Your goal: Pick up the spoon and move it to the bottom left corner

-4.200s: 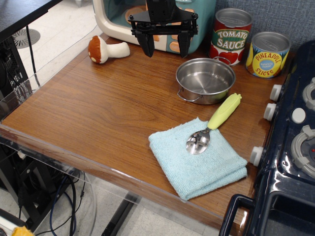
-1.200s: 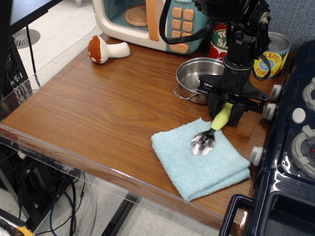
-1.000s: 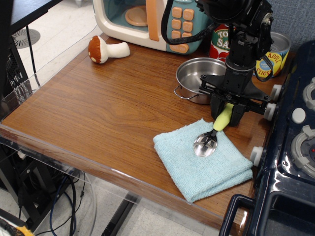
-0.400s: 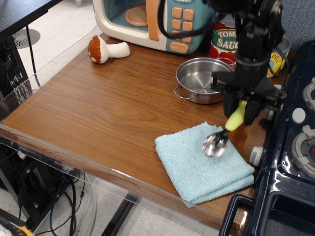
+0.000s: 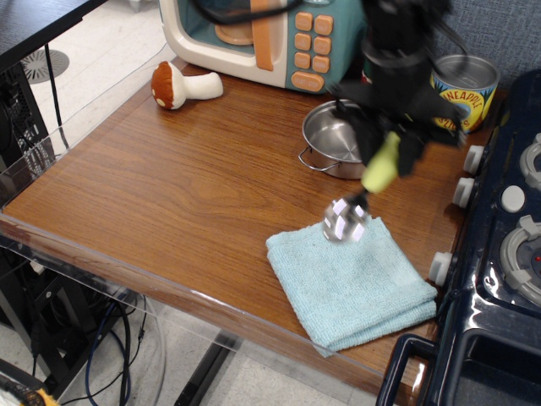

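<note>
Hand point(image 5: 385, 156) around spoon point(image 5: 365, 191) handle (bowl below)

Spoon point(image 5: 365, 191): yellow-green handle, silver bowl hanging down, lifted, right of centre.
Bottom left corner point(image 5: 21, 216): floor and black cables past the table edge.

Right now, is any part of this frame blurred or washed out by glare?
In the observation.image view, the end effector and the spoon it holds are smeared by motion blur, the spoon's bowl especially; the table, cloth and pot are sharp, with only a mild sheen on the wood.
</note>
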### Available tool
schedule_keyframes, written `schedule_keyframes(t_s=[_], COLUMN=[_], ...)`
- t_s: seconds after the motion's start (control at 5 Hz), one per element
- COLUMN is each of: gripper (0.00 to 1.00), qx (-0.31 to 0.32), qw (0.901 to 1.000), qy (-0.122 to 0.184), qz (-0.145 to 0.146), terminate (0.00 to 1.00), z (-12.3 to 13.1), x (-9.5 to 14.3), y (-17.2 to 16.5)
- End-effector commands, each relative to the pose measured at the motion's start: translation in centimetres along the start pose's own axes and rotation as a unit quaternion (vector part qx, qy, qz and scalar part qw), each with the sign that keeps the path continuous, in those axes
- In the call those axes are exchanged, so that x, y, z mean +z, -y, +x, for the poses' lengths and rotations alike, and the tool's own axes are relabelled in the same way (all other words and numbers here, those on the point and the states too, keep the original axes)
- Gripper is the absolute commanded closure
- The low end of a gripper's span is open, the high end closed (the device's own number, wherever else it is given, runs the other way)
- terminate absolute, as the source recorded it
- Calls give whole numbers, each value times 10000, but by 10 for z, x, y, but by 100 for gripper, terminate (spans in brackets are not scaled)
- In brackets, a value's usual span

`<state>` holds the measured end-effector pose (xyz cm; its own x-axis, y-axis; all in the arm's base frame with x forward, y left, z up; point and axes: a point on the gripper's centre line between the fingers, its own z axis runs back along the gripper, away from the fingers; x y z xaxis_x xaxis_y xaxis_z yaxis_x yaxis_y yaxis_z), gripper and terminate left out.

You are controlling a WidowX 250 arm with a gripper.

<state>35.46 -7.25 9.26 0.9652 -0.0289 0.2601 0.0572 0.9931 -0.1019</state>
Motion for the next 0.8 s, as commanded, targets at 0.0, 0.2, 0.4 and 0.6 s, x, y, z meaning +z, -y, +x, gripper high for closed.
schedule_keyframes(t_s=[0.0,0.2,0.4,0.6], gripper=[100,100,100,100], qx=[1127,1698,1936,1941], qw=[9927,9843,9789,9776], qy=[309,366,347,78], qz=[299,316,560,814], terminate=[0,0,0,0], z=[-2,-11,-18,-27], x=[43,48,53,47], y=[-93,-142,-179,-208])
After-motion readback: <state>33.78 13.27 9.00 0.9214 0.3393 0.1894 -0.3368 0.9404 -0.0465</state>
